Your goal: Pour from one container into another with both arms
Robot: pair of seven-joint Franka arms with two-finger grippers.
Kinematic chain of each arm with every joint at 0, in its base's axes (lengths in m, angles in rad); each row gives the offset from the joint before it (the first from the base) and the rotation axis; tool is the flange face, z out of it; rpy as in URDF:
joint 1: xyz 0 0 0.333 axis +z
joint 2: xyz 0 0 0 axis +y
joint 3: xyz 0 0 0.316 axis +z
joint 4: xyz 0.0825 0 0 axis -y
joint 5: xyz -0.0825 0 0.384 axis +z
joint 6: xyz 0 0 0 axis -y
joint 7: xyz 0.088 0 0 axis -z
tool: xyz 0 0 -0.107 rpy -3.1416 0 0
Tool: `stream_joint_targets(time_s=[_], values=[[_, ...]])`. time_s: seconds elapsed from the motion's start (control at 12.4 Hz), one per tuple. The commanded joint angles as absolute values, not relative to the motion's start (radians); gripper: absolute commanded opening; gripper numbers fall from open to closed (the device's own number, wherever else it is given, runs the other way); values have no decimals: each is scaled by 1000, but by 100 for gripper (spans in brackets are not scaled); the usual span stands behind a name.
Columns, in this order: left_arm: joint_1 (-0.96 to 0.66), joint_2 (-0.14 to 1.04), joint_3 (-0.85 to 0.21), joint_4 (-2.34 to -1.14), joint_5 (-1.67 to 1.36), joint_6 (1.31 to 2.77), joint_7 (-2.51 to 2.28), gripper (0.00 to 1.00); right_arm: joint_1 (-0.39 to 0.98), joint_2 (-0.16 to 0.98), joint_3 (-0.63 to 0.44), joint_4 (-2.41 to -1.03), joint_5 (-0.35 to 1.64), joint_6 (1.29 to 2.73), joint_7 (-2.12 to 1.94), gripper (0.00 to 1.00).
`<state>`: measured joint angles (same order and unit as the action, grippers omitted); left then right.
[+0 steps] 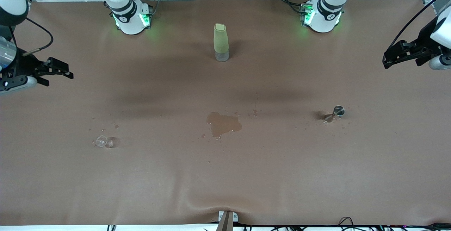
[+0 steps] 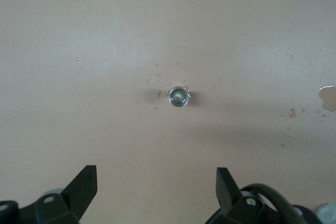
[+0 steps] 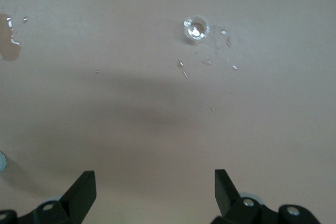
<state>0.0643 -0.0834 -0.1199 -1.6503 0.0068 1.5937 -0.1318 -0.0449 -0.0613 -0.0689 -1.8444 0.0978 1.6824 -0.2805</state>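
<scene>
A small clear glass (image 1: 104, 141) (image 3: 196, 29) stands toward the right arm's end of the table, with droplets around it. A small metal jigger (image 1: 337, 112) (image 2: 178, 96) stands toward the left arm's end, also ringed by droplets. A tall green bottle (image 1: 221, 42) with a clear base stands upright between the two arm bases. My right gripper (image 1: 67, 70) (image 3: 155, 190) hovers open and empty over its end of the table, well apart from the glass. My left gripper (image 1: 387, 61) (image 2: 156, 187) hovers open and empty over its own end, apart from the jigger.
A brown puddle (image 1: 222, 123) (image 2: 328, 97) (image 3: 8, 45) lies mid-table, nearer the front camera than the bottle, with small splashes around it. The brown table cover (image 1: 225, 181) has a ripple at its front edge. The arm bases (image 1: 131, 18) stand along the back edge.
</scene>
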Motion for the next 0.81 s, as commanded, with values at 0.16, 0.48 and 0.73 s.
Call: stream_joint_targets(time_s=[0.16,0.48,0.73], values=[[48,-124,-110,-1686,15,1595,-113,100,-35,-64,-78,-1689,40,1514,-161,100],[45,-137,-104,-1681,0,1569,-112,100,-14,-58,-78,-1611,21,1437,10,100],[34,-138,-104,-1678,0,1552,-121,100,-11,-43,-72,-1560,-6,1433,2,100]])
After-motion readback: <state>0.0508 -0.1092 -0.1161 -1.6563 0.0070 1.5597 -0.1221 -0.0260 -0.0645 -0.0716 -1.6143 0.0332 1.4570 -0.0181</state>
